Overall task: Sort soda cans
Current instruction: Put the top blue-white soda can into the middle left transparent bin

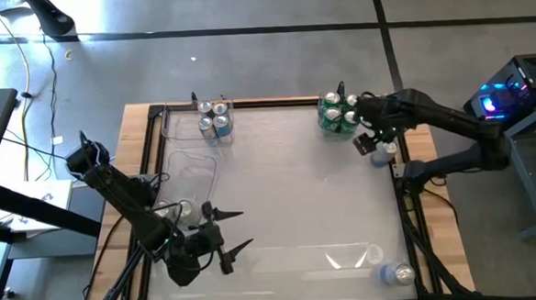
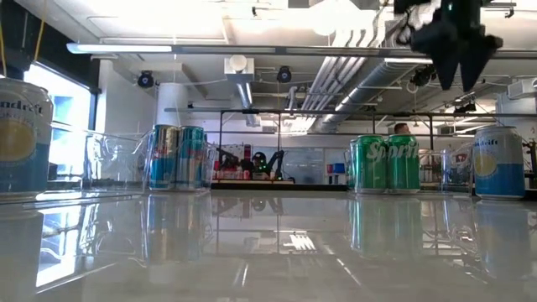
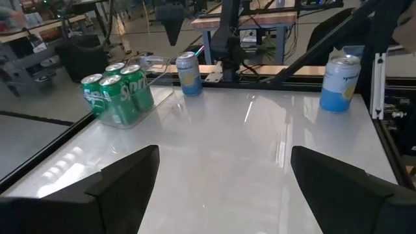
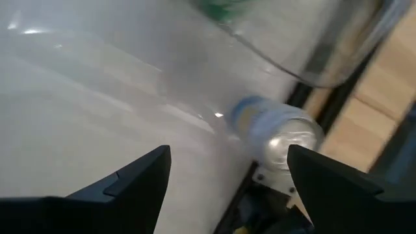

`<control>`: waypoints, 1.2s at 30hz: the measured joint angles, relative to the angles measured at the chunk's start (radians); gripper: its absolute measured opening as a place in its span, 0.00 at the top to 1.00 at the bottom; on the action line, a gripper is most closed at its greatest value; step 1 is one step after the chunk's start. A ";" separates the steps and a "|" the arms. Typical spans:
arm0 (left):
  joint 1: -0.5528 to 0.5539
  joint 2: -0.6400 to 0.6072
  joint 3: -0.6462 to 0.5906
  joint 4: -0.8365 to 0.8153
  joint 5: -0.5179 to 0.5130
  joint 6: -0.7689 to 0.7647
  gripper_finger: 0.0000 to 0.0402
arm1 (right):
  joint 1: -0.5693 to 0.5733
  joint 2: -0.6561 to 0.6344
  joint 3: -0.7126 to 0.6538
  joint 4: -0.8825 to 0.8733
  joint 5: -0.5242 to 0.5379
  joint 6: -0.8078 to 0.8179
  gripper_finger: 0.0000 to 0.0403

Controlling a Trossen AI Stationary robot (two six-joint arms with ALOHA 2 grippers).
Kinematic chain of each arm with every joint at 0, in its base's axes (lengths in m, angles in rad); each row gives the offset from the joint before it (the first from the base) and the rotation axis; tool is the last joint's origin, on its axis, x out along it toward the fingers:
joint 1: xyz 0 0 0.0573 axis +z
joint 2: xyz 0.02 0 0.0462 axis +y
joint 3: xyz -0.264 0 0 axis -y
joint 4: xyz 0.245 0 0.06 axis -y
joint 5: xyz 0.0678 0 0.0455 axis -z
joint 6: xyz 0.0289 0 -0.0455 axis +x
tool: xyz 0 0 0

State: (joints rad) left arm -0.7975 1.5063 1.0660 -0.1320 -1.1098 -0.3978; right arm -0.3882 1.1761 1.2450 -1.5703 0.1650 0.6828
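A: Claws first. How do yours stand?

B: My right claw [image 1: 371, 143] hangs off the surface at the far right edge, arm reaching in from the right and bent over, fingers [image 4: 123, 188] spread with nothing between them. My left claw [image 1: 225, 235] hovers high at the near left, arm folded back along the left rail, fingers [image 3: 123, 179] spread wide and holding nothing.

A: What lies near the right claw?

B: A blue-and-yellow can [image 4: 276, 133] stands upright just below and ahead of it, close by the surface's right rail, apart from both fingers. Just beside the claw, toward the far edge, four green cans [image 1: 337, 112] stand packed together in a clear tray [image 1: 322, 129].

A: And around the left claw?

B: A silver-topped can [image 1: 183, 210] sits just behind it, toward the left rail. Far ahead of it, the blue cans [image 1: 214, 118] stand grouped in another clear tray [image 1: 180, 129]. One more blue-and-yellow can [image 1: 399, 274] stands well off to its right, at the near right corner.
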 joint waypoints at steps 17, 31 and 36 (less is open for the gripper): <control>0.001 0.000 0.000 -0.056 0.000 -0.033 0.14 | -0.277 -0.020 -0.293 0.001 0.048 -0.123 0.24; 0.001 0.000 0.000 -0.089 0.000 -0.047 0.14 | -0.348 -0.023 -0.360 0.086 0.070 -0.169 0.24; 0.001 0.000 0.000 -0.089 0.000 -0.048 0.14 | -0.345 -0.023 -0.360 0.115 0.017 -0.192 0.24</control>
State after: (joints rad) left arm -0.7967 1.5063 1.0660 -0.2211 -1.1099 -0.4454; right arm -0.7334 1.1536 0.8847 -1.4555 0.1823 0.4907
